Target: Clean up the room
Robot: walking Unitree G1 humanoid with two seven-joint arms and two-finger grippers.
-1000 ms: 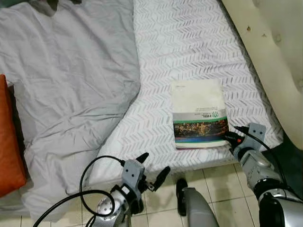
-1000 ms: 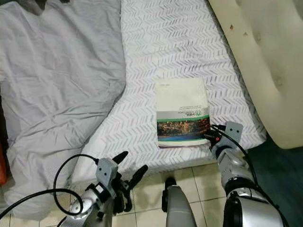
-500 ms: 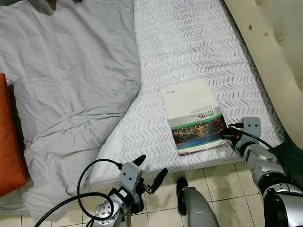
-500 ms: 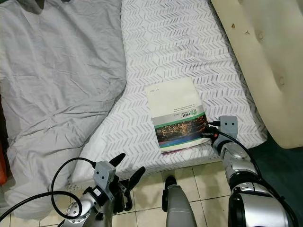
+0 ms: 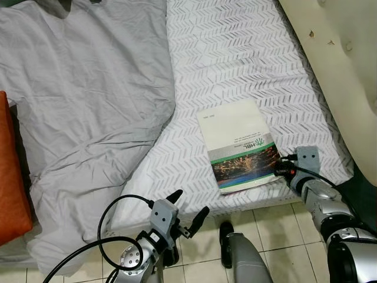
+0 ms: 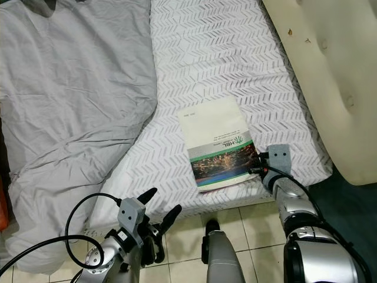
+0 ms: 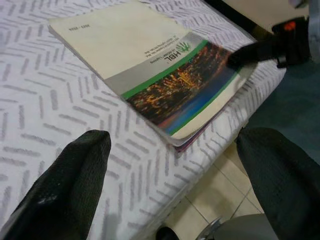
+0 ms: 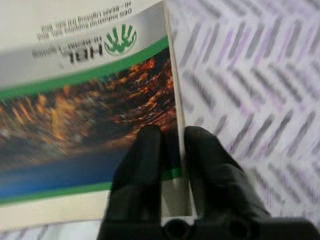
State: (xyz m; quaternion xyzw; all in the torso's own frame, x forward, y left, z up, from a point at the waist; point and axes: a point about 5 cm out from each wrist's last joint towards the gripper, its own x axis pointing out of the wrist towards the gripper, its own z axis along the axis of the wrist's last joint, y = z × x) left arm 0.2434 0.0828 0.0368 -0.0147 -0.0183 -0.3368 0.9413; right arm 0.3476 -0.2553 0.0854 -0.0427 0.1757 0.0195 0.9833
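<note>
Right gripper (image 8: 171, 145) is clamped on the near right corner of the book (image 5: 240, 144) near the bed's (image 5: 247, 53) front edge; lift slowly, cover may peel; left gripper (image 5: 187, 206) idle, fingers apart.

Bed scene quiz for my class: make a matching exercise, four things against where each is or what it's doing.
1 book
2 right gripper
3 left gripper
4 grey duvet

A open, over the floor tiles near the bed edge
B rumpled on the bed's left half
C flat on the patterned sheet
D pinching the book's edge

Pairs: 1-C, 2-D, 3-A, 4-B
</note>
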